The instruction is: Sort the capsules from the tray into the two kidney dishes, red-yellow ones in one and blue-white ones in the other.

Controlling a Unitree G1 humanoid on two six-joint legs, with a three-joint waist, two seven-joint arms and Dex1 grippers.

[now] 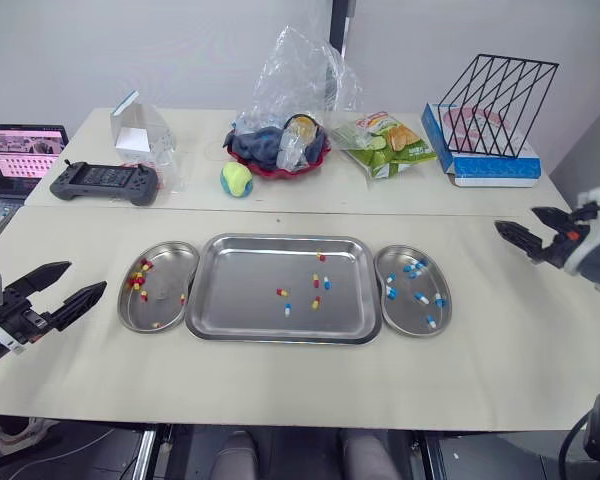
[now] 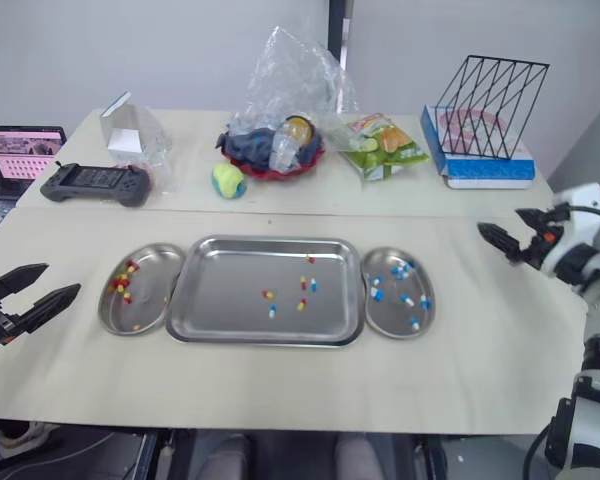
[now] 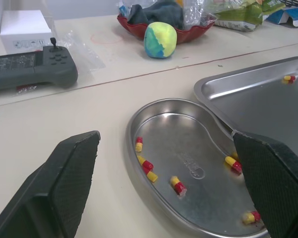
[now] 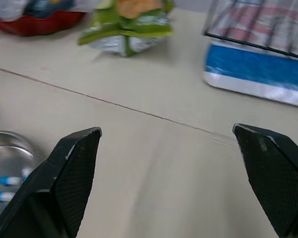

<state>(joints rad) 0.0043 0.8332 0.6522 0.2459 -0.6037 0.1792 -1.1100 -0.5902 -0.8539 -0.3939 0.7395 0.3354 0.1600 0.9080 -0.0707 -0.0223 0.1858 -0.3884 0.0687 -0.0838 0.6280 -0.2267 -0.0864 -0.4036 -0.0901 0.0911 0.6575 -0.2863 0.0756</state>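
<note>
A steel tray (image 1: 250, 290) lies mid-table with several capsules in it, red-yellow ones (image 1: 282, 292) and blue-white ones (image 1: 288, 309). Against its left side sits a kidney dish (image 1: 165, 290) holding red-yellow capsules (image 3: 146, 165). The kidney dish (image 1: 405, 312) on its right side holds blue-white capsules (image 1: 421, 297). My left gripper (image 1: 86, 276) hovers open and empty, left of the left dish and pointing toward it. Far to the right of the right dish, my right gripper (image 1: 517, 220) is open and empty above bare table.
Along the back of the table are a laptop (image 1: 20, 155), a game controller (image 1: 105, 181), a white box (image 1: 135, 130), a yellow-green ball (image 1: 237, 179), a red bowl under a plastic bag (image 1: 280, 150), a snack bag (image 1: 385, 145) and a black wire rack (image 1: 500, 105) on a blue box.
</note>
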